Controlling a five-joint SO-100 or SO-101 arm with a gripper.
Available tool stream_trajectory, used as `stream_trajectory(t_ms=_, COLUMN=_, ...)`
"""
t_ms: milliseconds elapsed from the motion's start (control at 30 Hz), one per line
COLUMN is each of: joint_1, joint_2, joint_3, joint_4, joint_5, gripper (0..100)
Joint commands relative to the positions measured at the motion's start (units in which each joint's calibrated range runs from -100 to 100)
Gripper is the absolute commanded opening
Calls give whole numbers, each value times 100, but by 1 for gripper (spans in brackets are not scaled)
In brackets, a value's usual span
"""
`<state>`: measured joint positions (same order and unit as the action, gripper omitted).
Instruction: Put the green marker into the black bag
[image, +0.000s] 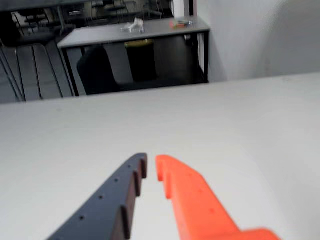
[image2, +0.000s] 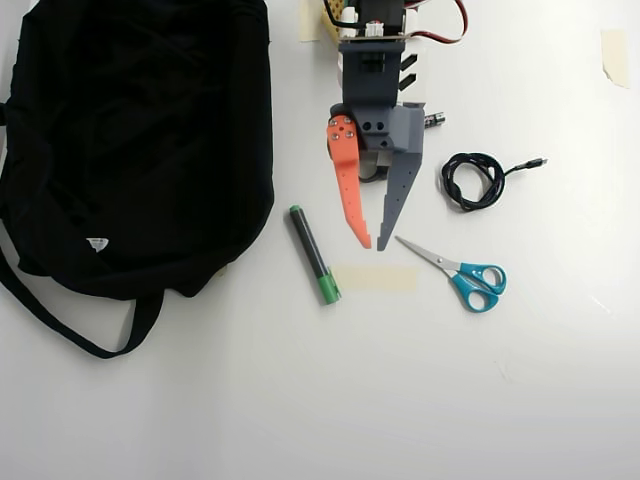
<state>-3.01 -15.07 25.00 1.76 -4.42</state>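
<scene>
Your end effector (image2: 375, 246) hangs over the white surface (image2: 400, 400) with its orange and grey jaws nearly together at the tips, holding nothing. The wrist view confirms this: only a narrow slit separates the two tips (image: 151, 167), and bare surface lies beneath them. Widen the jaws before any approach.

The green marker (image2: 314, 255) lies flat on the surface just to the left of the tips in the overhead view, its green cap toward the bottom of the picture and the small green end toward the top. It touches nothing else. A strip of pale tape (image2: 375, 278) lies just beside the cap; the scissors (image2: 456, 272) and the coiled cable (image2: 472, 180) lie to the right of the jaws.

Treat the marker as light, rigid and round in section. Expect the smooth barrel to roll or slide if only one jaw contacts it first. Grip across the dark barrel near mid-length, jaws square to its long axis, so it stays balanced.

The black bag (image2: 130, 140) lies left of the marker, close but apart. Its fabric is soft and will likely yield under contact. No opening can be made out from above.
</scene>
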Motion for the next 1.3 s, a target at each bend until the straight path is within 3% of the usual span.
stream_trajectory(t_ms=0, joint_1=17, joint_2=-45, joint_3=142, joint_4=-383, joint_5=17, gripper=3)
stream_trajectory(t_ms=933, joint_1=-28, joint_2=-12, joint_3=-164, joint_4=-288, joint_5=59, gripper=2)
stream_trajectory(t_ms=1267, joint_1=-80, joint_2=-12, joint_3=-1251, joint_4=2003, joint_5=59, gripper=2)
